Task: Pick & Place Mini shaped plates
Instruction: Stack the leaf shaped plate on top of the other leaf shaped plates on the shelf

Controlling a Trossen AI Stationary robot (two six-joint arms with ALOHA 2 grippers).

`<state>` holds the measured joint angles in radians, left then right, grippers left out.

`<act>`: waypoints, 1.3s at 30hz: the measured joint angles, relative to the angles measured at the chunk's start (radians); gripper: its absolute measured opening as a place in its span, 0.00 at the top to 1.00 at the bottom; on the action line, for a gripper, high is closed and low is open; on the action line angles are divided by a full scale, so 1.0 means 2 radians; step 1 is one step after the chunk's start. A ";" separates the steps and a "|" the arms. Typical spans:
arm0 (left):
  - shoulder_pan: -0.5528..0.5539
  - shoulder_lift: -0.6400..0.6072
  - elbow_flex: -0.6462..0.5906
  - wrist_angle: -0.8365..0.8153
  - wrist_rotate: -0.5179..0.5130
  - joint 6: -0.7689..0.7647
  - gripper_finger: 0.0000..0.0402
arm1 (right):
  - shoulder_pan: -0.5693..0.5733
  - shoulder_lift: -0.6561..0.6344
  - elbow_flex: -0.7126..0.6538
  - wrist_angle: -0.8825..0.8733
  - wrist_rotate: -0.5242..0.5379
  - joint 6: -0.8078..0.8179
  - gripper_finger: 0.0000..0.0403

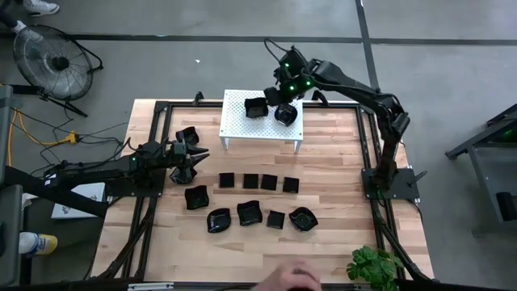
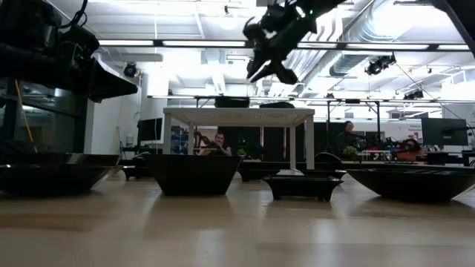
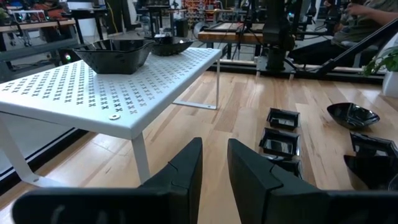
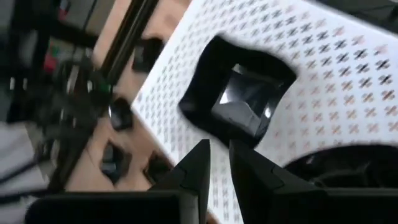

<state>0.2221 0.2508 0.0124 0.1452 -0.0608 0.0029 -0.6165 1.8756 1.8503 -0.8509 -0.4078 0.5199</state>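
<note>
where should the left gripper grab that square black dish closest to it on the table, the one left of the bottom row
Judging by its pose, take the square dish by one raised side wall, coming straight down from above with one finger inside the rim and one outside. It sits flat and upright on the table, apart from its neighbours, so the left gripper has room.

No legible text or labels

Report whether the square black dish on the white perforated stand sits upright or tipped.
Upright: the glossy square black dish rests flat on the white perforated stand, open side up, empty.
</note>
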 joint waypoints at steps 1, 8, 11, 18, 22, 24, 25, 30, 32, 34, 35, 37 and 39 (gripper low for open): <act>0.000 0.000 0.000 -0.001 0.000 0.000 0.82 | 0.003 -0.005 0.000 -0.011 0.000 -0.014 0.87; 0.000 0.000 0.000 -0.009 0.000 0.000 0.82 | 0.032 -0.048 0.000 -0.119 0.039 -0.115 0.90; 0.000 0.000 0.000 -0.011 0.000 0.000 0.82 | 0.048 -0.066 0.000 -0.166 0.071 -0.135 0.91; 0.000 0.000 0.000 -0.013 0.000 0.000 0.82 | 0.088 -0.104 0.000 -0.245 0.120 -0.166 0.91; 0.000 0.000 0.000 -0.013 0.000 0.000 0.82 | 0.113 -0.124 0.000 -0.278 0.132 -0.182 0.91; 0.000 0.000 0.000 -0.013 0.000 0.000 0.82 | 0.128 -0.132 0.000 -0.293 0.140 -0.185 0.92; 0.000 0.000 0.000 -0.013 0.000 0.000 0.82 | 0.136 -0.136 0.000 -0.301 0.147 -0.186 0.92; 0.000 0.000 0.000 -0.013 0.000 0.000 0.82 | 0.184 -0.158 0.000 -0.336 0.172 -0.171 0.93; 0.000 0.000 0.000 -0.014 0.000 0.000 0.82 | 0.204 -0.165 0.000 -0.350 0.180 -0.165 0.93; 0.000 0.000 0.000 -0.015 0.000 0.000 0.82 | 0.226 -0.177 -0.010 -0.352 0.189 -0.156 0.93; 0.000 0.000 0.000 -0.015 0.000 0.000 0.82 | 0.235 -0.186 -0.024 -0.346 0.188 -0.154 0.93; 0.000 0.000 0.000 -0.015 0.000 0.000 0.82 | 0.256 -0.212 -0.069 -0.317 0.186 -0.144 0.93; 0.000 0.000 0.000 -0.015 0.000 0.000 0.82 | 0.276 -0.241 -0.123 -0.273 0.182 -0.140 0.93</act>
<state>0.2220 0.2508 0.0124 0.1143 -0.0606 0.0029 -0.0648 1.3935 1.6040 -1.3965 -0.0429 0.2397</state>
